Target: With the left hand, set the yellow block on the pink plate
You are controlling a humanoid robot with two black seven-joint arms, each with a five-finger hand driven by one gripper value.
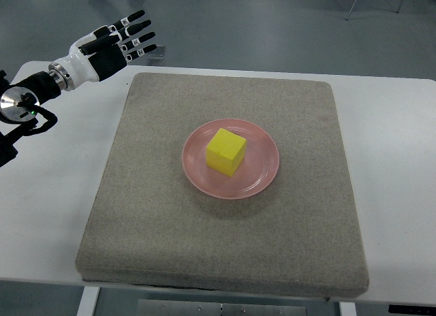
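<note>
One mat (225, 214), one pink plate (262, 176), one yellow block (226, 151).

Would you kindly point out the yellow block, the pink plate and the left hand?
yellow block (227, 144), top view, top face.
pink plate (263, 174), top view, bare rim right of block.
left hand (109, 46), top view, palm.

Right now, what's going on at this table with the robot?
The yellow cube-shaped block already sits on the round pink plate, in the middle of a grey felt mat on the white table. The robot's left hand is up at the far left corner, fingers spread and holding nothing. The right arm isn't visible.
</note>
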